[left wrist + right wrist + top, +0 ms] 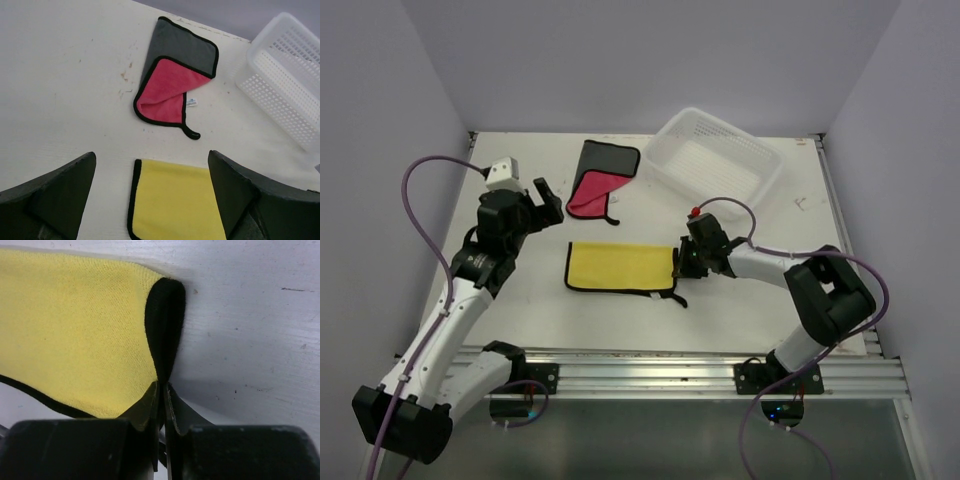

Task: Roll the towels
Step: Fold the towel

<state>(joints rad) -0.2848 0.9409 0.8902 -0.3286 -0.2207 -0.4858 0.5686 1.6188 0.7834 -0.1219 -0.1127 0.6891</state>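
A yellow towel [617, 266] with black trim lies flat in the middle of the table, folded in half. My right gripper [682, 265] is shut on the black-trimmed right edge of the yellow towel [75, 330], pinching it between the fingertips [150, 402]. A grey and pink towel [600, 180] lies behind it, one corner folded over to show pink [167, 92]. My left gripper [542, 200] is open and empty, hovering above the table left of both towels; the yellow towel's left edge [170, 205] shows between its fingers [60, 195].
A white plastic basket [715, 160] stands at the back right of the table, also in the left wrist view [290, 80]. The metal rail [670, 372] runs along the near edge. Walls enclose the table on the left, back and right.
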